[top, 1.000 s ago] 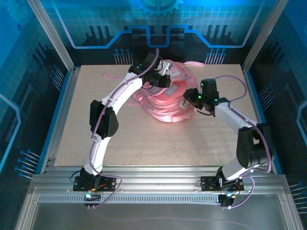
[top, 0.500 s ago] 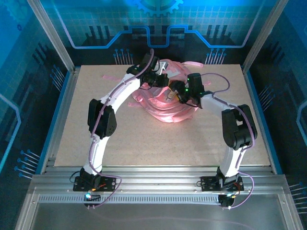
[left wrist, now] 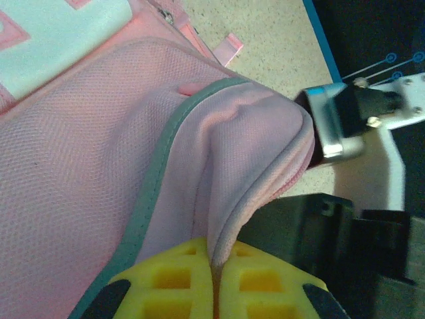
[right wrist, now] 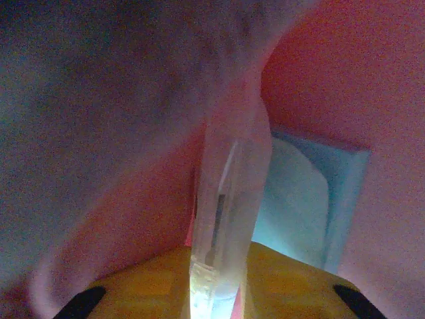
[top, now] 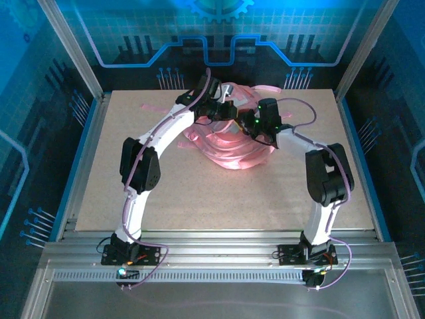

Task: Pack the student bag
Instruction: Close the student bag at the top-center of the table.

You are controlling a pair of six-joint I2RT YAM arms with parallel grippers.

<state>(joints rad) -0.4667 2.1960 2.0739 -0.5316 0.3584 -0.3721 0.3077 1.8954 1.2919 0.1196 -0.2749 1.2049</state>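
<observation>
- One student bag, pink, far centre of table.
- Left gripper: pads closed tight on one fold of bag rim.
- Right gripper: inside bag, pads nipped on one clear slim strip.

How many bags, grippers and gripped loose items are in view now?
Bags: 1, the student bag
Grippers: 2, the left gripper pinching the bag's pink fabric, the right gripper closed on the loose item
Loose items: 1, a clear slim piece
Total: 4
</observation>
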